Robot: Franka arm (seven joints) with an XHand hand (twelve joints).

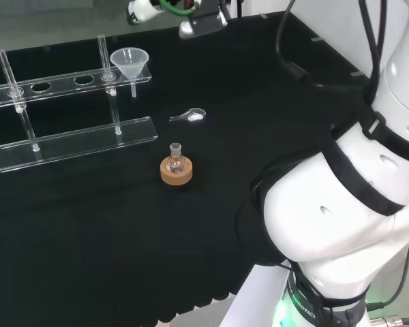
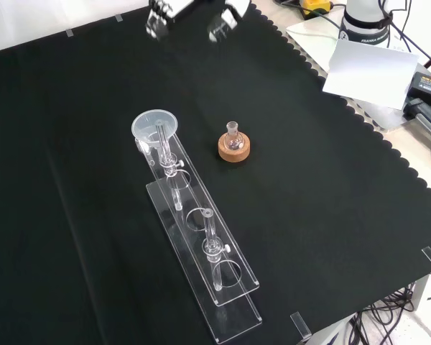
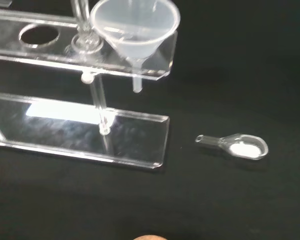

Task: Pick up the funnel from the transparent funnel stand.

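A clear funnel [image 1: 129, 63] sits in the end hole of the transparent funnel stand [image 1: 75, 141], its stem hanging below the top rail. In the front view the funnel [image 2: 155, 126] is at the far end of the stand [image 2: 223, 287]. The wrist view shows the funnel [image 3: 135, 25] close by, upright in the stand [image 3: 65, 130]. The hand [image 1: 194, 20] hovers high over the cloth's far edge, well apart from the funnel. In the front view the hand [image 2: 190, 11] comes in at the top, its fingertips [image 2: 158, 25] spread and holding nothing.
A small round flask on a cork ring [image 1: 176, 168] stands in mid-cloth, also seen in the front view as the flask on its ring [image 2: 234, 144]. A small glass spoon with white powder [image 1: 191, 116] lies between stand and hand; the spoon [image 3: 237, 146] is beside the stand's base.
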